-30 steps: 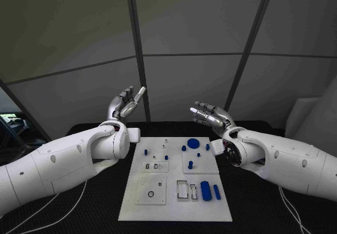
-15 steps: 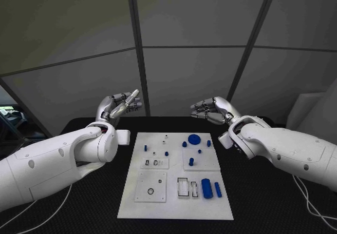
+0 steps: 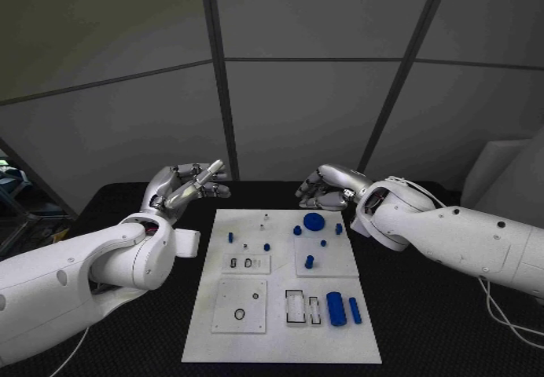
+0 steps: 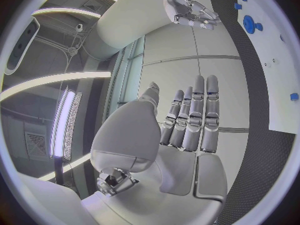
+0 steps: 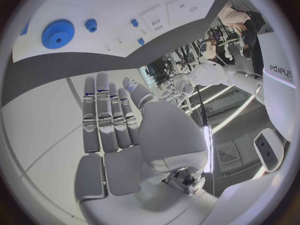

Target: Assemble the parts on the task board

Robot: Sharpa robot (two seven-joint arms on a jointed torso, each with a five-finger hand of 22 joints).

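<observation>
left hand (image 3: 187, 185) up past board's far-left corner, fingers straight, holding nothing. board (image 3: 284, 345) mid desk (image 3: 431, 330), blue parts (image 3: 336, 308) loose on it, looks barely started. right hand (image 3: 323, 188) above far edge near gear (image 3: 313, 221), fingers partly curled, empty too.

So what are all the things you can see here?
Task board: one, white, middle of the table.
Table: one, black, under the board.
Gear: one, blue, round, far end of the board.
Big cylinder: one, blue, lying at the board's near right.
Thin rod: one, blue, lying right beside the big cylinder.
Small pegs: several, blue, scattered over the board's far half.
Left hand: one, silver, raised beyond the board's far left corner, holding nothing.
Right hand: one, silver, raised beyond the board's far edge, holding nothing.
</observation>
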